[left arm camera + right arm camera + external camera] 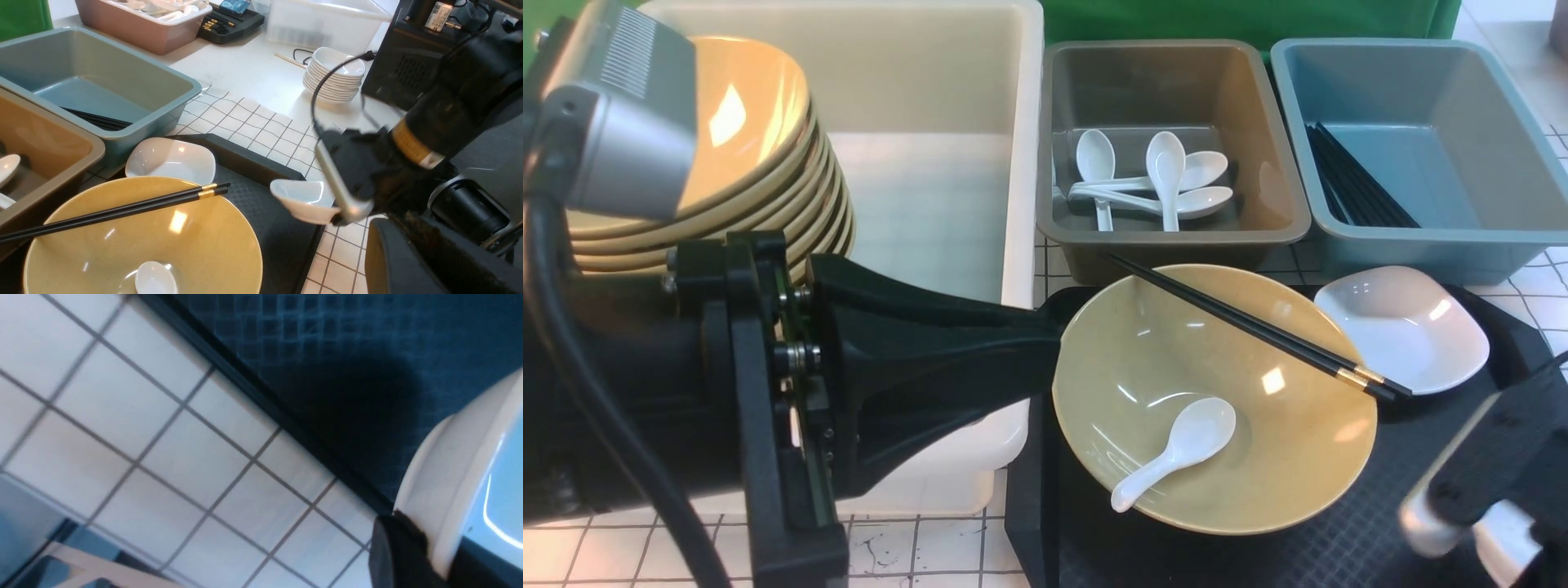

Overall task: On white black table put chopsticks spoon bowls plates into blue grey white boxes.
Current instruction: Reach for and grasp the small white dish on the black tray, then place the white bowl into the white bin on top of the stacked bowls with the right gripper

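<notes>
A yellow bowl sits on the black tray with a white spoon inside it and black chopsticks laid across its rim. One white plate rests on the tray beside it. My right gripper is shut on the rim of another white plate, held over the tray's near right edge; its rim shows pinched between the fingers. My left gripper is held high above the table, shut, with nothing seen in it. The white box holds stacked bowls.
The grey box holds several spoons. The blue box holds chopsticks. The black tray lies on the gridded table. Off the grid stand a stack of white plates and a pinkish tub.
</notes>
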